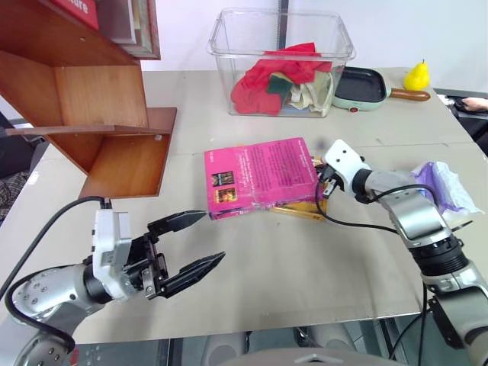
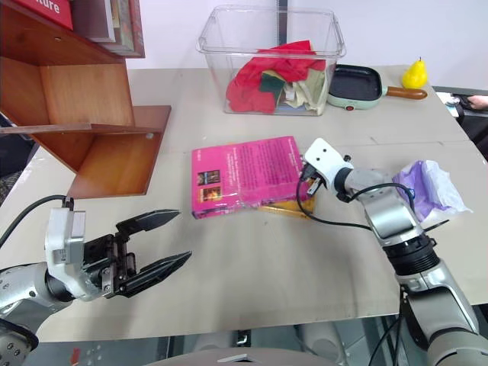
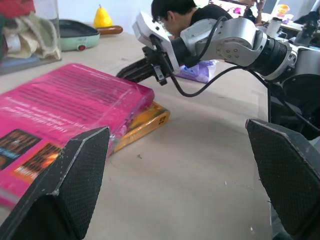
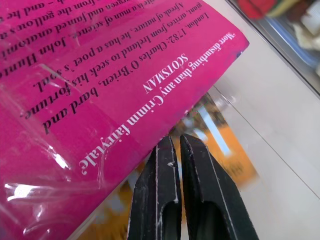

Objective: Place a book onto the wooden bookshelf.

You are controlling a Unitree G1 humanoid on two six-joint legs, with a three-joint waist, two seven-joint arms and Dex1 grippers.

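Now, closed right gripper (image 4: 174, 142) at the pink book's corner.
Magenta-pink paperback (image 1: 259, 177) lies flat mid-table atop a yellow-orange book (image 3: 142, 121), apart from the wooden bookshelf (image 1: 91, 99) at the left. Right fingers pressed together, grasping nothing, tips at the paperback's edge. Left gripper (image 1: 194, 242) hovers spread wide, empty.

The book (image 1: 261, 178) is lying mid-table (image 1: 305, 267) atop a second book (image 1: 301, 207), with the wooden bookshelf (image 1: 99, 114) standing to its left. The right gripper (image 1: 323, 187) is sitting at its right edge, the left gripper (image 1: 197, 241) hovering nearer, left. A bin (image 1: 280, 61) and pan (image 1: 360, 88) are lying behind.
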